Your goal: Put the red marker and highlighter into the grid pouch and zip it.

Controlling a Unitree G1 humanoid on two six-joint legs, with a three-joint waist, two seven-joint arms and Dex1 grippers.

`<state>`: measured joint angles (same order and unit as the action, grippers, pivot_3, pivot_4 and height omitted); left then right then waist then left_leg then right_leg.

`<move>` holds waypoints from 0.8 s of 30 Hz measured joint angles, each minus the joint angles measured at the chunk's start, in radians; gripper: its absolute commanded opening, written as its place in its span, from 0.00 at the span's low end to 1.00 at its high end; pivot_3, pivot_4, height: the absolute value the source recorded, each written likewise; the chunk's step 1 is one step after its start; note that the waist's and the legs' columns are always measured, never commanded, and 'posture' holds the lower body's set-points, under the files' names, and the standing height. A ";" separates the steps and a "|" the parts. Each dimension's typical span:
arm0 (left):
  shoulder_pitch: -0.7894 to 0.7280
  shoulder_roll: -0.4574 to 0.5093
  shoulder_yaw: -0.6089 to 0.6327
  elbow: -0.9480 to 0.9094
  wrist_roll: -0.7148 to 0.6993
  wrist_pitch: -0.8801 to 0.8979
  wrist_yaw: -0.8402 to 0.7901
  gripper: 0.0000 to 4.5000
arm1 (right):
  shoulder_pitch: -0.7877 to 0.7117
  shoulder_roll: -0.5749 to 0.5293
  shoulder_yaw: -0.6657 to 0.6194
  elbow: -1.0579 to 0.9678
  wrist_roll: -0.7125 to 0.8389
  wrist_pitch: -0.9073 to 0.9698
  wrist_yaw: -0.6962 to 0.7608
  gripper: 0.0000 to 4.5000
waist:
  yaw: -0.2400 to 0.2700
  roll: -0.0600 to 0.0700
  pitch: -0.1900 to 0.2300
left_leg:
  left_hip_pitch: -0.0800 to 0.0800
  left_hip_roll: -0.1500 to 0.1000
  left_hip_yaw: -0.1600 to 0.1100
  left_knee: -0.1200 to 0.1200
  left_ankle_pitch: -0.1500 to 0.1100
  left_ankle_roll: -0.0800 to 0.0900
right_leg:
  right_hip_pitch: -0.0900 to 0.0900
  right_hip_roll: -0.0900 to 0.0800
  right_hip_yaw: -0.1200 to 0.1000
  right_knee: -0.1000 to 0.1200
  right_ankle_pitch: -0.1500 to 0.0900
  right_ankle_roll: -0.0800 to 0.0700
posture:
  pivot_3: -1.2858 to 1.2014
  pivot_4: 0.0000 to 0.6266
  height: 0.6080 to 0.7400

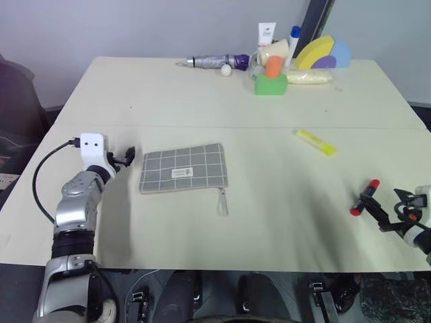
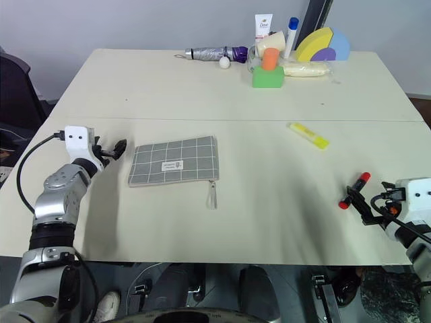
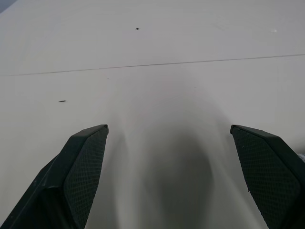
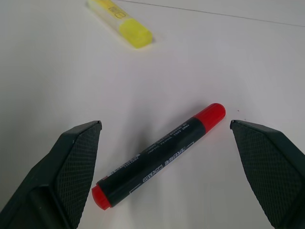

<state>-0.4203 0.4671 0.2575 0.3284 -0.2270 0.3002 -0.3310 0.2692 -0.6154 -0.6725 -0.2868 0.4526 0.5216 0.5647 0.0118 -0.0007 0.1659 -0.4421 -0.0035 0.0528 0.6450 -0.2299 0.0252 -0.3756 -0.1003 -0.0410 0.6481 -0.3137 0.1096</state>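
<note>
**Both jaws spread, nothing held**

Right gripper (image 4: 164, 126) hovers over the red marker (image 4: 159, 155), which lies on the counter (image 1: 202, 101) between its spread jaws; highlighter (image 4: 120, 23) beyond. Left gripper (image 3: 169, 131), spread, faces bare counter. Head views add the grid pouch (image 1: 182, 167), zipped flat, just beside the left gripper, well apart from the marker.
</note>
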 measured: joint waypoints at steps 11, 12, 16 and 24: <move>0.034 0.002 -0.014 -0.050 -0.001 0.018 -0.040 0.96 | -0.074 -0.003 0.069 0.005 -0.007 0.001 -0.012 1.00 | 0.000 0.000 0.000 | 0.000 0.000 0.000 0.000 0.000 0.000 | 0.000 0.000 0.000 0.000 0.000 0.000 | 0.52 0.24 1.00; 0.037 0.002 -0.014 -0.057 -0.001 0.019 -0.043 0.96 | -0.083 -0.003 0.075 0.009 -0.007 0.001 -0.012 1.00 | 0.000 0.000 0.000 | 0.000 0.000 0.000 0.000 0.000 0.000 | 0.000 0.000 0.000 0.000 0.000 0.000 | 0.52 0.24 1.00; 0.062 0.005 -0.011 -0.091 -0.003 0.018 -0.057 0.96 | -0.151 -0.014 0.121 0.036 -0.015 0.001 -0.011 1.00 | -0.001 0.000 0.000 | 0.000 0.000 0.000 0.000 0.000 0.000 | 0.000 0.000 0.000 0.001 0.000 0.000 | 0.52 0.24 1.00; 0.101 0.006 -0.002 -0.127 -0.005 0.015 -0.071 0.96 | -0.270 -0.013 0.227 0.013 -0.015 0.023 -0.027 1.00 | 0.000 0.000 0.000 | 0.000 0.000 0.000 0.001 0.000 0.000 | 0.000 0.000 0.000 0.001 0.000 0.000 | 0.52 0.24 1.00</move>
<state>-0.3188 0.4733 0.2553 0.2012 -0.2322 0.3148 -0.4024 -0.0005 -0.6288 -0.4460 -0.2736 0.4381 0.5448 0.5376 0.0115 -0.0006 0.1658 -0.4420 -0.0036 0.0528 0.6457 -0.2297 0.0253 -0.3756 -0.1001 -0.0411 0.6491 -0.3137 0.1097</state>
